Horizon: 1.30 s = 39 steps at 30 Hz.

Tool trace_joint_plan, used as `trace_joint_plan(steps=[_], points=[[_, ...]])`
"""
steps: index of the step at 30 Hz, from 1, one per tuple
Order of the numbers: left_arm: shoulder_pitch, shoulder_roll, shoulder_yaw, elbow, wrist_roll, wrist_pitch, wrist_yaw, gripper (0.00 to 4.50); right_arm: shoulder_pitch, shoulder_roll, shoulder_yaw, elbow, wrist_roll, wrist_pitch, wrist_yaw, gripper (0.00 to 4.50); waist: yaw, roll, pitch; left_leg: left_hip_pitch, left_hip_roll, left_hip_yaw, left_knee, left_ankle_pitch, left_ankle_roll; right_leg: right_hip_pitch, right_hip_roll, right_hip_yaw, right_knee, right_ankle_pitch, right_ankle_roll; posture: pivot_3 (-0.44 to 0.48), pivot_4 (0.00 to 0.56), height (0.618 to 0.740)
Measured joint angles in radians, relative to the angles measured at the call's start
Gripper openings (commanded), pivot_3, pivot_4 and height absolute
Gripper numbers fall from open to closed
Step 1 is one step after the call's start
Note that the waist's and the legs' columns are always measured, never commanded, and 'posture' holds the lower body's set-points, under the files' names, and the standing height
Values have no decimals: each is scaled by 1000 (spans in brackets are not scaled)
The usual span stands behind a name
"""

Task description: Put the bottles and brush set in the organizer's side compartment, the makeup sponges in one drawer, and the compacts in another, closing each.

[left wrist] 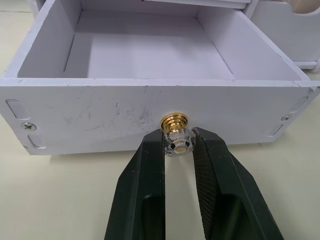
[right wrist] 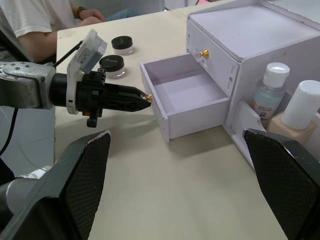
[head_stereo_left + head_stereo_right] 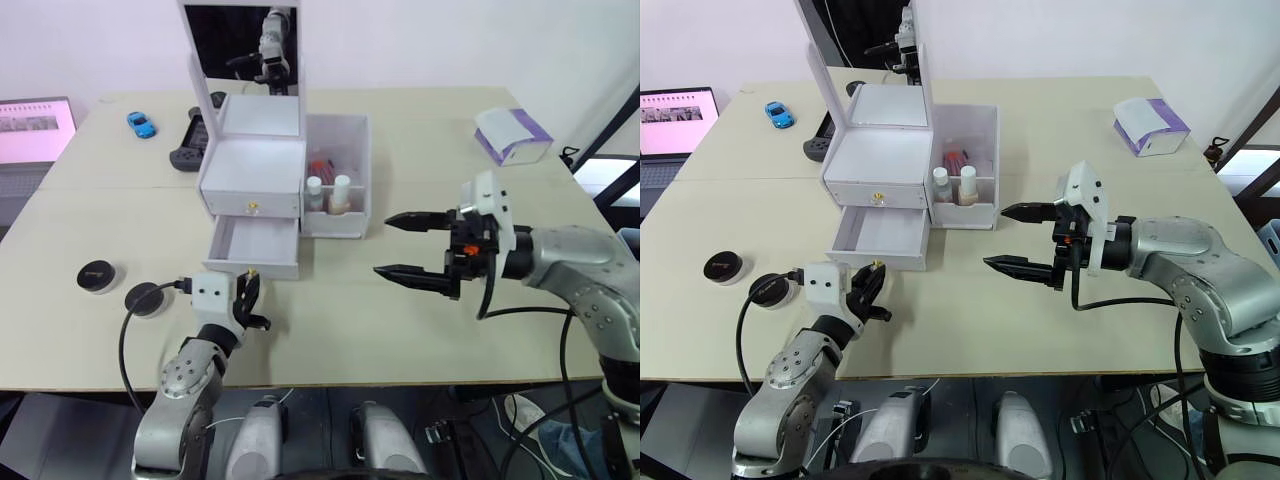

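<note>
The left gripper (image 1: 178, 150) is clenched on the lower drawer's knob (image 1: 174, 123), evidently to draw it out for loading; the lower drawer (image 3: 252, 245) stands pulled out and bare inside. The upper drawer (image 3: 250, 202) is shut. At three o'clock of the organizer (image 3: 258, 150), the side compartment (image 3: 338, 190) holds two bottles (image 3: 328, 192) and something red behind, possibly the brush set. Two compacts (image 3: 122, 287) lie on the bench (image 3: 420, 330) at nine o'clock of the left gripper. The right gripper (image 3: 412, 247) hangs released, empty, waiting.
</note>
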Motion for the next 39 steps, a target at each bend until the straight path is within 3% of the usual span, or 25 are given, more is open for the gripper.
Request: trace_joint_plan(steps=[8, 9, 14, 17, 20, 27, 33, 39], points=[[51, 52, 45, -118, -91, 54, -42, 4339, 7, 0, -1, 21, -9, -15, 19, 4500, -1, 0, 0, 0, 0, 0, 0, 0, 0, 0, 0, 0, 0, -1, -1, 0, 150, 740], [55, 58, 69, -137, -107, 66, -45, 4478, 13, 0, -2, 26, -7, -15, 20, 4500, -1, 0, 0, 0, 0, 0, 0, 0, 0, -1, 0, 0, 0, -1, -2, 0, 150, 740], [107, 143, 185, -216, -176, 70, -101, 4478, 105, 0, -19, 41, -11, -44, 45, 4500, 0, 0, 0, 0, 0, 0, -1, 0, 0, 0, 0, 0, -2, -1, -2, 0, 150, 740], [182, 274, 365, -215, -247, -8, -241, 4478, 195, 20, -101, 123, -19, -120, 68, 4500, 0, -1, 0, 0, 1, 1, -1, 0, 0, -1, -1, 0, -2, -2, -3, 0, 150, 740], [206, 344, 519, -154, -314, -87, -355, 4478, 218, 24, -146, 211, -61, -207, 84, 4500, -1, 1, 0, 0, 1, 3, 0, 0, 0, 0, -2, 0, -3, -1, -3, 0, 150, 740], [230, 547, 821, 278, -357, -223, -568, 4478, 222, 26, -177, 498, -235, -454, 96, 4500, -7, 1, 1, 0, 1, 4, -3, 0, 0, -2, -2, 0, -5, -1, -4, 0, 150, 740], [237, 706, 924, 637, -365, -280, -750, 4478, 160, 32, -180, 674, -323, -615, 87, 4500, -18, 1, 1, 0, 2, 4, -5, 0, 0, -3, -3, 0, -6, -1, -4, 0, 150, 740], [246, 742, 984, 826, -367, -334, -862, 4478, 110, 13, -198, 864, -363, -700, 119, 4500, -28, 1, 1, 1, 3, 6, -8, 0, 0, -2, -5, 1, -8, 0, -4, 0, 150, 740]])
